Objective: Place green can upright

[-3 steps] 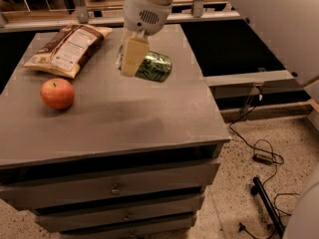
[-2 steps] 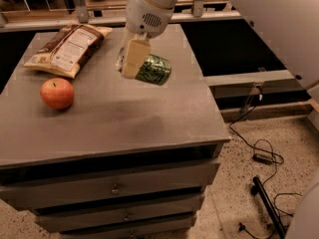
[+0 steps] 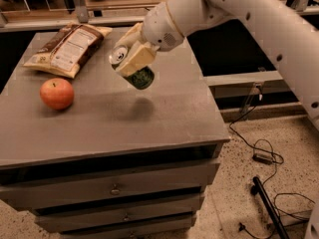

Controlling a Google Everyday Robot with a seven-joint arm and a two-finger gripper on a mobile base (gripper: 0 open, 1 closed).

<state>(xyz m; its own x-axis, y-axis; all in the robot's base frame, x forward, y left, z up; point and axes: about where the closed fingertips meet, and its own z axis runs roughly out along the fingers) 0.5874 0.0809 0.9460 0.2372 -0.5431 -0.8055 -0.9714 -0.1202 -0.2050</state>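
The green can is held in the air above the middle of the grey cabinet top. It is tilted, its silver top pointing up and to the left. My gripper is shut on the can, its cream fingers across the can's upper side. The can's shadow lies on the cabinet top below it. The white arm comes in from the upper right.
A red apple sits at the left of the cabinet top. A chip bag lies at the back left. Drawers are below the top. Cables and a dark bar lie on the speckled floor at the right.
The can has been turned from lying flat to tilted, silver top now showing. The gripper has rotated and the arm now reaches in more from the right.
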